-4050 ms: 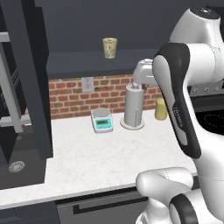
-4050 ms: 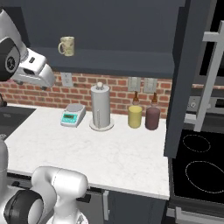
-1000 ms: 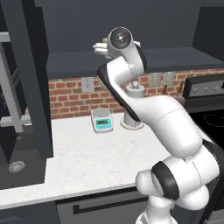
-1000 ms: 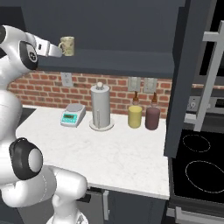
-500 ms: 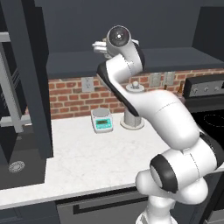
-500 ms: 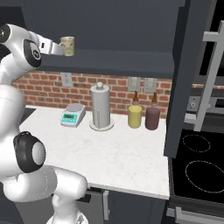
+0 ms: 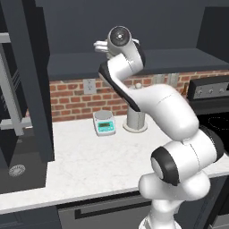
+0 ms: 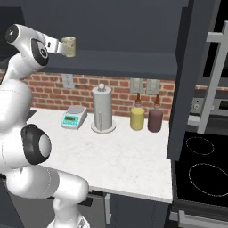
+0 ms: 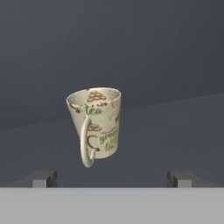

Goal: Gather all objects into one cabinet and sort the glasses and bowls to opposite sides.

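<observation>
Cabinet (image 8: 133, 31) first: the dark charcoal wall cabinet spans the top of the right base view, its open shelf running above the brick backsplash (image 8: 116, 91), and everything below is placed against that shelf. Well beneath it lies the white counter (image 8: 111, 156), carrying a paper towel holder (image 8: 102, 109), a small teal-faced scale (image 8: 74, 117), and a yellow bottle (image 8: 137, 116) beside a dark red one (image 8: 155, 118); none of these lie on the path. On the shelf's left part stands the beige handled mug (image 9: 96, 124), printed with tea lettering, its handle turned toward the camera on the hand and slightly left of centre. The gripper (image 9: 111, 177) is level with the shelf and just short of the mug, its two fingertips spread wide apart with nothing between them, so it is ready to receive, not holding. To do this step well, I judge the hand should advance straight along the shelf, keeping the mug centred in the gap, and close on the body clear of the handle, since a finger landing on the handle could twist or tip the mug. Lifting a little before pulling it off the shelf would spare it dragging on the shelf edge.
</observation>
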